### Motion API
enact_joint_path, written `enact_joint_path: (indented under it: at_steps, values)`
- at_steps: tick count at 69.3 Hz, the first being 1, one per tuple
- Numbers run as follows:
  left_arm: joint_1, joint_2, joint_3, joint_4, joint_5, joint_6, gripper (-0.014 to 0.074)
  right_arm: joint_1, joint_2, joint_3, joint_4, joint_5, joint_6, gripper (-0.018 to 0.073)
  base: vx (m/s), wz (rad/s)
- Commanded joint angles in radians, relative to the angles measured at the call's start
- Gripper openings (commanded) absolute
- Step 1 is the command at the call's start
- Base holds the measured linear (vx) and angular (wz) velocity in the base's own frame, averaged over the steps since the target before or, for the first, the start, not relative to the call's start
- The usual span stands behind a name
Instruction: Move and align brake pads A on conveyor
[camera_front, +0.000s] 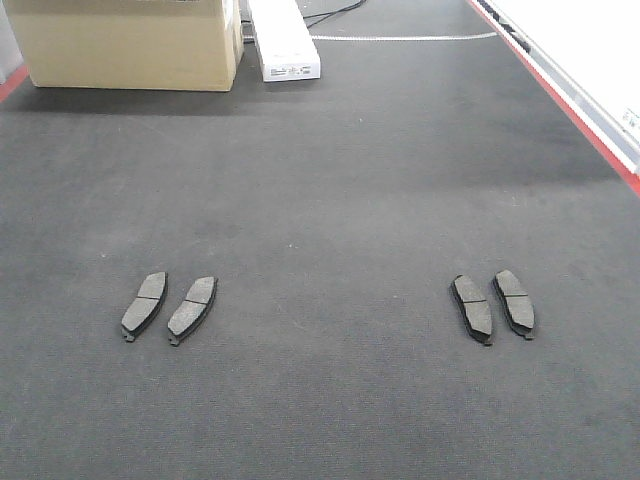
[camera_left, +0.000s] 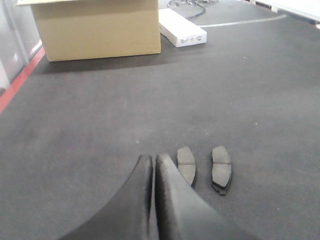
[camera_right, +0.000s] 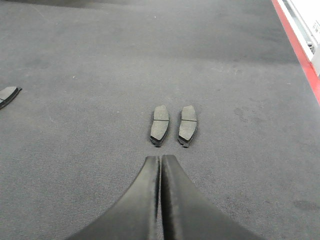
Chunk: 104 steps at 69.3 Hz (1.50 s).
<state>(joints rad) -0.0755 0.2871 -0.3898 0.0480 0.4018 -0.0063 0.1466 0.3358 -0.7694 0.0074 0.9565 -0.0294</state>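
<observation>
Four brake pads lie flat on the dark conveyor belt (camera_front: 320, 200) as a left pair (camera_front: 168, 306) and a right pair (camera_front: 493, 306), each side by side and roughly parallel, while the left pincer (camera_left: 153, 165) and right pincer (camera_right: 160, 162) hover closed and empty just short of their pairs.

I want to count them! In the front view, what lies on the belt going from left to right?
Far-left brake pad → second brake pad → a wide bare stretch of belt → third brake pad → far-right brake pad. Four pads, in two pairs.
</observation>
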Motion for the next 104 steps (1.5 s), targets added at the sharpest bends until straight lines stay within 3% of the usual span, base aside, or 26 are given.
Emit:
enact_joint_path:
  at_steps: [1, 26, 31, 104]
  values:
    - [0.025, -0.048, 0.080, -0.040, -0.167, -0.012, -0.0006, -0.006, 0.012, -0.024, -0.007, -0.064, 0.001, -0.0011, 0.00, 0.00]
    - [0.058, -0.324, 0.393, -0.081, -0.253, -0.012, -0.0006, -0.006, 0.012, -0.024, -0.007, -0.064, 0.001, -0.0011, 0.00, 0.00]
    - [0.059, -0.313, 0.435, -0.090, -0.297, -0.012, -0.0006, -0.006, 0.012, -0.024, -0.007, -0.059, 0.001, -0.0011, 0.00, 0.00]
    - [0.059, -0.314, 0.433, -0.100, -0.255, -0.010, -0.0006, -0.006, 0.012, -0.024, -0.007, -0.045, 0.001, -0.0011, 0.00, 0.00]
